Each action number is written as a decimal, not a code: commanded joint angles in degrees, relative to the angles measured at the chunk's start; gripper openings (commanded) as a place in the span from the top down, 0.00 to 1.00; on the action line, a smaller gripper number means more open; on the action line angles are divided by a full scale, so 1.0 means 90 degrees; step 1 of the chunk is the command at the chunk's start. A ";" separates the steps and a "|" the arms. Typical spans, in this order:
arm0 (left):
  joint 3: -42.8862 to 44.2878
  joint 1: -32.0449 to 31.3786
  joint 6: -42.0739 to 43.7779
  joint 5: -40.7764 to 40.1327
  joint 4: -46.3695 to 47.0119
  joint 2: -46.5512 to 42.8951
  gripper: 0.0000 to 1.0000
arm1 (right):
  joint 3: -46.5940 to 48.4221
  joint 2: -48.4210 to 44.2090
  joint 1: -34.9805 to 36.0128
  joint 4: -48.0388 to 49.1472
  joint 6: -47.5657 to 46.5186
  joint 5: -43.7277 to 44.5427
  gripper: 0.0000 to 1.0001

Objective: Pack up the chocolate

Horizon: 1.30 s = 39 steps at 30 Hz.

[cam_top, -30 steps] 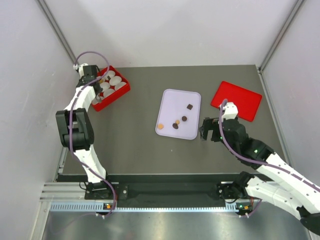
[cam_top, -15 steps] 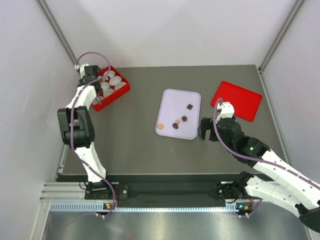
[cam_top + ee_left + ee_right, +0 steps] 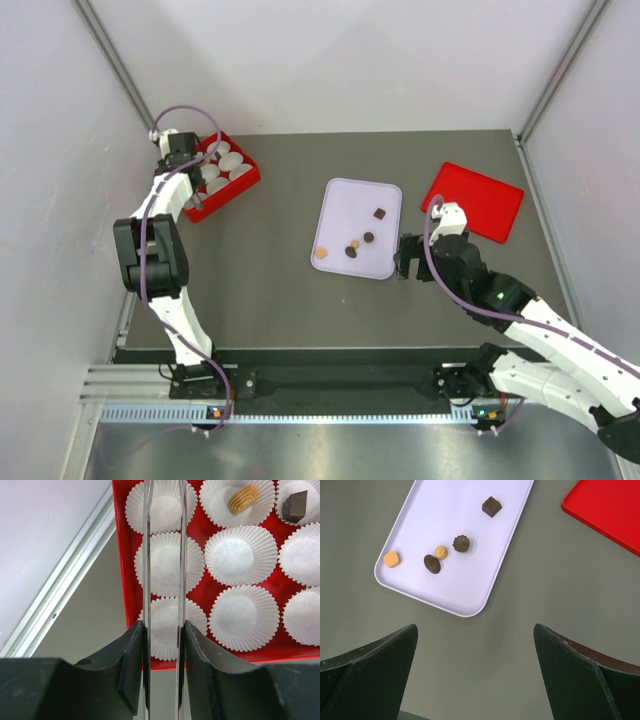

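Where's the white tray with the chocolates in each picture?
Top external: the tray is mid-table, a bit right of centre.
Left wrist: not in it; only the red box of paper cups shows.
Right wrist: the tray is upper left, slanted, with five chocolates on it.
Shared landmark: the red lid lies right of the tray in the top and right wrist views.

Setting: a robotics lab test cell, not a home or a shop. Evidence:
- A dark grey table [image 3: 270, 290] is boxed in on three sides by plain white panels [image 3: 350, 60], with bare metal corner posts [image 3: 562, 68].
- A perforated metal rail [image 3: 330, 412] runs along the table's near edge.
- The left arm [image 3: 150, 262] and right arm [image 3: 545, 340], both white and black, are bolted at that edge.
- A loose purple cable [image 3: 185, 108] loops over the far left corner.
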 commanded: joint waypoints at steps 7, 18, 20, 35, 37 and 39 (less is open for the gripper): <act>-0.0104 0.0042 0.0010 -0.0225 0.0047 -0.0590 0.61 | -0.0001 -0.0057 0.0018 0.0368 -0.0075 0.0101 0.00; -0.0123 0.0042 0.0039 -0.0332 -0.0119 -0.0678 0.61 | 0.0019 -0.0077 -0.0002 0.0378 -0.0095 0.0091 0.00; -0.0152 0.0032 0.0030 -0.0323 -0.0139 -0.0678 0.61 | 0.0019 -0.0077 0.0018 0.0388 -0.0085 0.0082 0.00; -0.0367 0.0042 -0.0039 -0.0157 -0.0178 -0.0883 0.60 | -0.0001 -0.0048 0.0018 0.0427 -0.0124 0.0101 0.00; -0.0358 0.0042 -0.0029 -0.0147 -0.0178 -0.0893 0.60 | -0.0020 -0.0048 0.0008 0.0446 -0.0114 0.0091 0.00; -0.0367 0.0042 0.0000 -0.0157 -0.0168 -0.0883 0.59 | -0.0020 -0.0028 0.0018 0.0466 -0.0124 0.0082 0.00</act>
